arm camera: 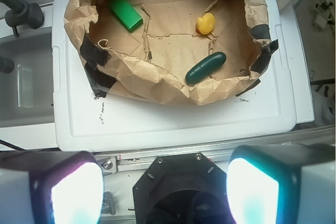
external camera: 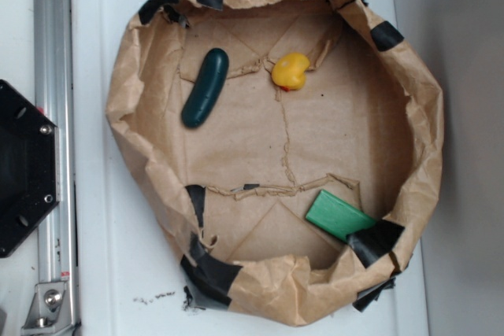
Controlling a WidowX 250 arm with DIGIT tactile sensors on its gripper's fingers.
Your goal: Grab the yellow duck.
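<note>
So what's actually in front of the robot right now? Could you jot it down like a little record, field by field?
container: brown paper basin with crumpled walls patched with black tape, on a white surface
target: yellow duck, on the basin floor, untouched
other items: dark green pickle beside the duck, apart from it; flat green block near the opposite wall
gripper: gripper open, well back from the basin, holding nothing
task status: duck not yet grabbed
</note>
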